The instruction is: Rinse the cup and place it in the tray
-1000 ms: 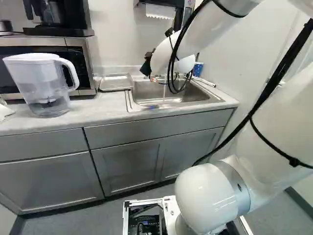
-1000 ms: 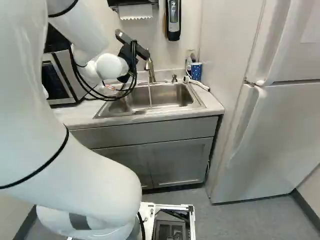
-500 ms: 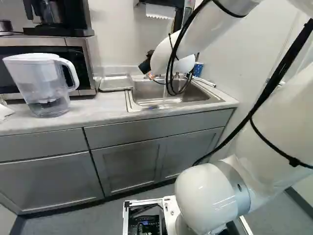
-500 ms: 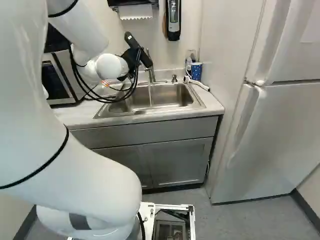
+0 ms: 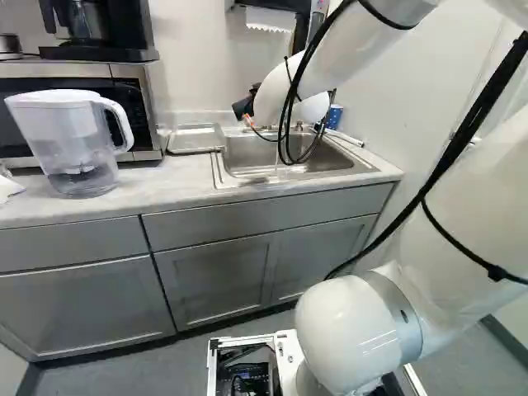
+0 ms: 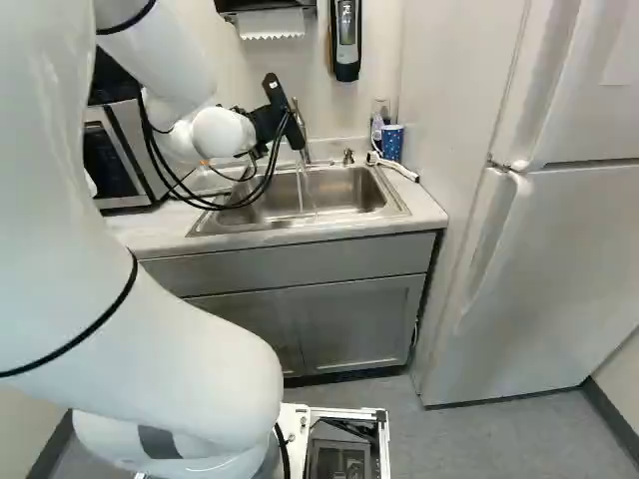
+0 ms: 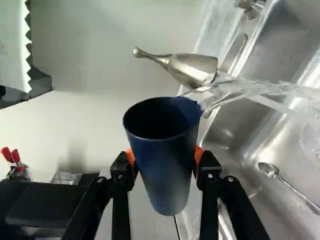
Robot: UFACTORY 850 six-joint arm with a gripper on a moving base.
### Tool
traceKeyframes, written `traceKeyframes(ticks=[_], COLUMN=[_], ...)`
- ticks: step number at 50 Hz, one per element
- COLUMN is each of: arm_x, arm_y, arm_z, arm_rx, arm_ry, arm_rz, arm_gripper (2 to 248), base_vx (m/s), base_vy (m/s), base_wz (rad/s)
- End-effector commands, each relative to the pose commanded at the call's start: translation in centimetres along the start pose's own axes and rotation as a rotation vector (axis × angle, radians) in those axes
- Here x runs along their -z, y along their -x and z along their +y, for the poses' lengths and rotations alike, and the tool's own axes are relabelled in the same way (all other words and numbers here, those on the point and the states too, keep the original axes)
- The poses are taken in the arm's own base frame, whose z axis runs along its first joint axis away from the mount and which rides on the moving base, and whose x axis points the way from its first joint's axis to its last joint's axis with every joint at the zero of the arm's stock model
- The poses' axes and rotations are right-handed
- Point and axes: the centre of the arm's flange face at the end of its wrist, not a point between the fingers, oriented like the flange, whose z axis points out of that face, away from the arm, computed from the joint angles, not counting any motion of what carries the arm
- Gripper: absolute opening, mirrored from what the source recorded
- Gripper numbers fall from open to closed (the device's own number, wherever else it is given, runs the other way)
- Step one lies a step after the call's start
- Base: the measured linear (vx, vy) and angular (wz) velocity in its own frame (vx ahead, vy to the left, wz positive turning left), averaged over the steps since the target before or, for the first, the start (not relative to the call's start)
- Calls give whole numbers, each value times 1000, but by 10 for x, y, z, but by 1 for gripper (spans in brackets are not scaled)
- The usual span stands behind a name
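- While my claw (image 7: pixel 165 156) pinches the blue cup (image 7: pixel 162 175), its mouth (image 7: pixel 159 122) faces twelve o'clock.
- Water (image 7: pixel 250 88) clips the rim (image 7: pixel 199 107) at two o'clock; rinsing inside likely needs a shift that way.

- White wall (image 5: pixel 198 49) at 11 o'clock in the left base view, with a towel dispenser (image 5: pixel 262 5) at 12.
- Pale desk (image 5: pixel 173 180) at 9 o'clock there, above grey cabinets (image 5: pixel 82 305) at 8.
- Silver-and-black microwave (image 5: pixel 151 91) at 10 o'clock on that desk, a black coffee maker (image 5: pixel 124 37) on top.
- White refrigerator (image 6: pixel 569 269) at 3 o'clock in the right base view, soft light on its door.
- Grey floor (image 6: pixel 479 434) at 5 o'clock, dark baseboard (image 6: pixel 611 411) at 4.
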Motion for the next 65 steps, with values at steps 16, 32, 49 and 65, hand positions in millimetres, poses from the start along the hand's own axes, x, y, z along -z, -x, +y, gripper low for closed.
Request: traceKeyframes(ticks=[16,32,49,65], arm_x=[0,0,0,0], arm_y=[0,0,0,0], arm_z=[0,0,0,0], arm_rx=[-168,-336,-515,-683], arm_ry=[0,0,0,0], arm_rz=[0,0,0,0], arm_gripper=[125,125,125,125], base_vx=[0,0,0,0], base_vy=[0,0,0,0], base_wz=[0,0,0,0])
